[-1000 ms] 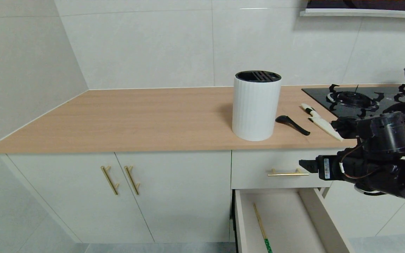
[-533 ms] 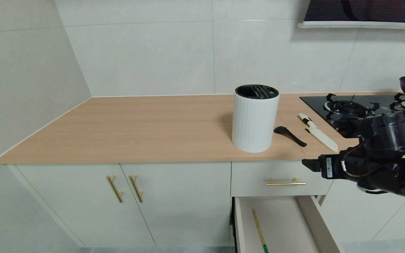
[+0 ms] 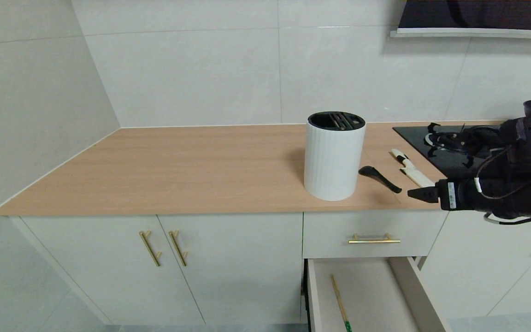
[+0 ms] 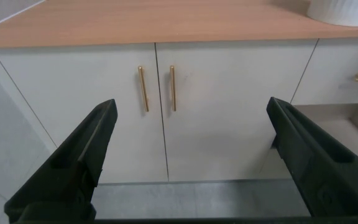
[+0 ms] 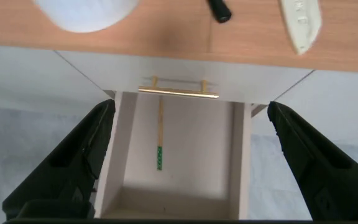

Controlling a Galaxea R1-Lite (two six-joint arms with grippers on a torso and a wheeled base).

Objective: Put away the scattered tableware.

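The white holder [image 3: 334, 161] blocks the spoon [image 3: 382, 179] from nine o'clock; the stove [image 3: 445, 159] hems the knife [image 3: 412, 171] at three. Six o'clock, over the counter edge [image 3: 201, 210], stands open.

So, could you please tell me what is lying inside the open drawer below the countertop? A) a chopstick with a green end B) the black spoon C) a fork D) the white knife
A: a chopstick lies on the floor of the open drawer, while the white knife and the black spoon lie on the countertop beside the white holder.
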